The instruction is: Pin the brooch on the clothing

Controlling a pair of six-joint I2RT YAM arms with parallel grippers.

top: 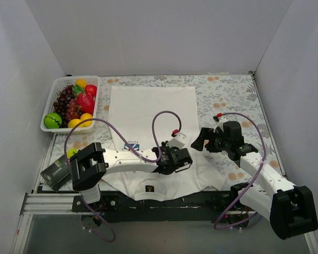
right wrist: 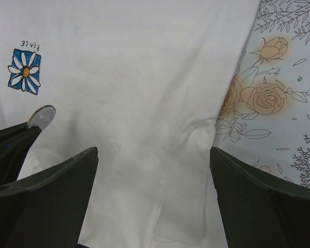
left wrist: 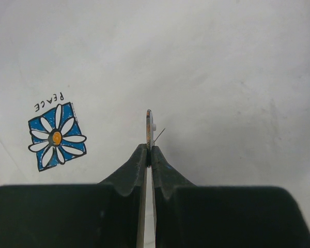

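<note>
Left fingers (left wrist: 132,173) pinch brooch (left wrist: 149,124) edge-on over shirt (left wrist: 222,77); right fingers (right wrist: 51,181) wide, empty, over its side edge.

White-and-black arms (top: 128,159), purple cables (top: 166,112)

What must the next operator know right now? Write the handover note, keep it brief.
Left gripper: fingers shut on the small round silvery-backed button brooch, held edge-on, its pin sticking out.
Right gripper: open, empty.
White short-sleeved T-shirt: laid flat, its blue-and-white flower print beside the brooch.
Done: brooch in grip.
Left: pin it on.
</note>
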